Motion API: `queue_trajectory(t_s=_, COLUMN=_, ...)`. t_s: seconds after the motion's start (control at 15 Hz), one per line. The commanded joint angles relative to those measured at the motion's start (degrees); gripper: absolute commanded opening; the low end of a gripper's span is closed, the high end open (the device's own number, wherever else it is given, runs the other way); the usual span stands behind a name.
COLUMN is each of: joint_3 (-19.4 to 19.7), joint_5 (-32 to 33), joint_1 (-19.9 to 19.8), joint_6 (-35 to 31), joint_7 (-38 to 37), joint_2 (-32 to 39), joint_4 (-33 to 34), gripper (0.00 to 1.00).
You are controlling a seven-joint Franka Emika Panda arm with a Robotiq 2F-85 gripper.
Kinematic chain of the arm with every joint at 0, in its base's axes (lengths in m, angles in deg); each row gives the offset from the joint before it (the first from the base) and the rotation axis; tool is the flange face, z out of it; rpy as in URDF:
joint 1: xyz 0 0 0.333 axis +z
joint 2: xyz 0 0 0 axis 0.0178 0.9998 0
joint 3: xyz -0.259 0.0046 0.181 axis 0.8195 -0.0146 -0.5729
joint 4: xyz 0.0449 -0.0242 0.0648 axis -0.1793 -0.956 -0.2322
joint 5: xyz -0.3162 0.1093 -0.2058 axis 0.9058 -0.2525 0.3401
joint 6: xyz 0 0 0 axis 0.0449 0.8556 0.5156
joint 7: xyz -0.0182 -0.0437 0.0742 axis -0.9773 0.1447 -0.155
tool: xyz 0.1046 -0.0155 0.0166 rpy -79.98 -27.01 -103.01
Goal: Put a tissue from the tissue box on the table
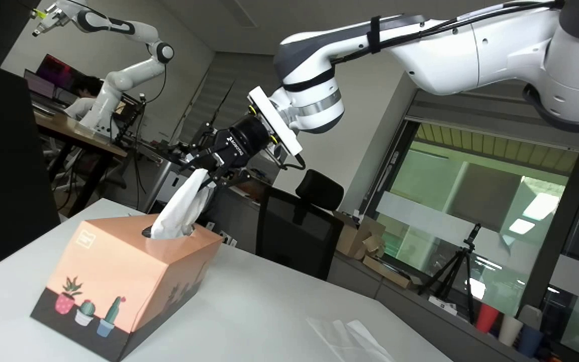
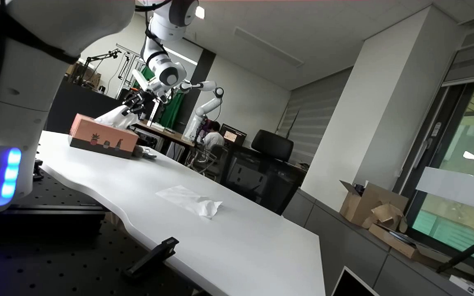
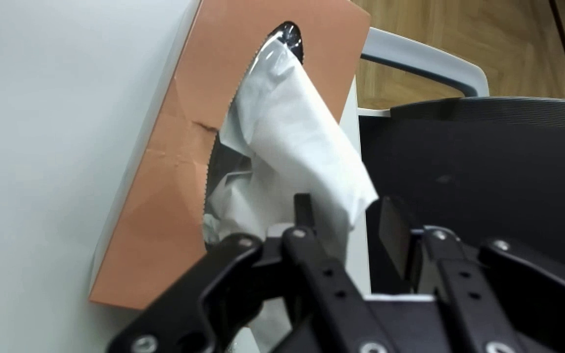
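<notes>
The salmon-pink tissue box (image 1: 113, 266) (image 2: 103, 139) (image 3: 165, 211) stands on the pale table (image 1: 249, 311) (image 2: 253, 238) (image 3: 42, 147). The white tissue (image 1: 179, 211) (image 2: 117, 117) (image 3: 292, 127) sticks up, creased, from its top slot, with its lower part hidden inside. My gripper (image 1: 201, 173) (image 2: 132, 107) (image 3: 348, 213) is open, above the box at the tissue's upper end. In the wrist view one finger overlaps the tissue, and a tissue corner reaches into the gap between the fingers. The other finger is apart from it. Whether the near finger touches the tissue, I cannot tell.
A second white sheet (image 1: 350, 342) (image 2: 191, 201) lies flat and creased on the table away from the box. A black office chair (image 1: 294, 231) (image 2: 261, 168) (image 3: 459, 171) stands at the table edge beside the box. A small grey object (image 2: 144, 152) lies by the box.
</notes>
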Motion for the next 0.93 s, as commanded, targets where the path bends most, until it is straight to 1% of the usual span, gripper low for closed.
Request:
queue_trajectory(t_s=0.0, joint_3=1.6, joint_5=2.4, joint_1=1.2, joint_6=4.0, joint_7=-2.3, joint_2=0.6, joint_4=4.2, gripper=0.12)
queue_trajectory(t_s=0.07, joint_3=2.0, joint_5=3.1, joint_1=1.4, joint_6=4.6, joint_7=-2.4, joint_2=0.3, joint_4=4.7, gripper=0.05)
queue_trajectory(t_s=0.13, joint_3=2.3, joint_5=3.8, joint_1=1.5, joint_6=5.2, joint_7=-2.4, joint_2=0.2, joint_4=5.0, gripper=0.01)
queue_trajectory(t_s=0.2, joint_3=2.6, joint_5=4.6, joint_1=1.6, joint_6=5.8, joint_7=-2.5, joint_2=-0.1, joint_4=5.4, gripper=0.0)
queue_trajectory(t_s=0.6, joint_3=3.6, joint_5=7.1, joint_1=1.2, joint_6=10.4, joint_7=-2.1, joint_2=-1.5, joint_4=9.0, gripper=0.0)
queue_trajectory(t_s=0.87, joint_3=5.1, joint_5=9.9, joint_1=1.3, joint_6=13.1, joint_7=-2.4, joint_2=-4.3, joint_4=11.4, gripper=0.0)
